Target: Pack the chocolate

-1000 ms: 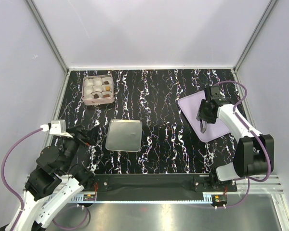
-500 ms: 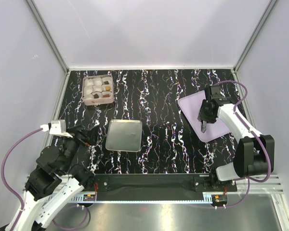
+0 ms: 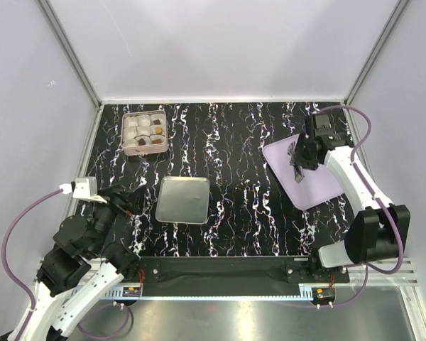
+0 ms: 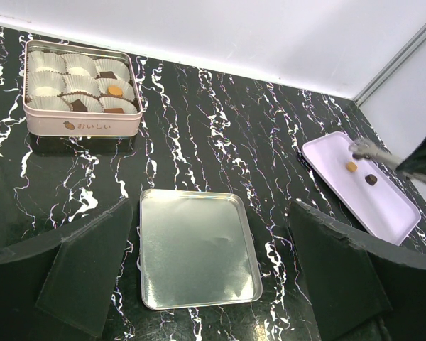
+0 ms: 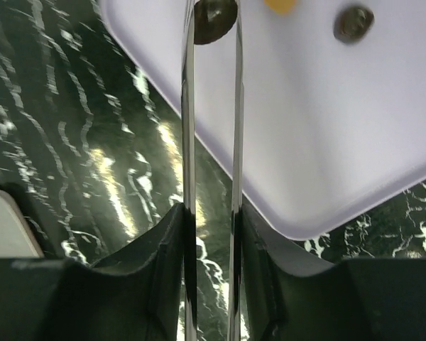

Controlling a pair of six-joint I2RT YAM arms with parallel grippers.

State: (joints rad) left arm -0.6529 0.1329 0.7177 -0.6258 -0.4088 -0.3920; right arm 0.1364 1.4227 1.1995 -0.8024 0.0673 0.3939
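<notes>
Black surface (image 3: 248,142) with white veins, pale walls (image 3: 220,50) on three sides. At the right, lilac tray (image 3: 319,193) with the loose chocolate: one dark lump (image 5: 214,20) raised over the tray, one tan lump (image 5: 280,6), a second dark lump (image 5: 353,23). At the far left, pink tin (image 4: 82,126) of white paper cups (image 4: 46,64), some already filled; near the middle, silver lid (image 4: 199,249) lying flat.

Right tool (image 5: 211,220) clamped narrow on thin metal tweezers (image 5: 188,128), squeezing both legs. Tweezers pointing straight ahead from the tool, long axis running directly to the first dark lump, tips standing one on each side of it. Pinched already and lifted off the tray. Lump roundish, without a clear long axis or pointing direction, so probably no need of turning the wrist.

Left tool (image 4: 213,284) spread wide, holding nothing, well apart from the tray. Right arm (image 3: 348,177) clearly the nearer one to the chocolate. Probably next: carry the lump across the surface toward the tin, far to the left of the tray; risk of slipping from smooth tips.
</notes>
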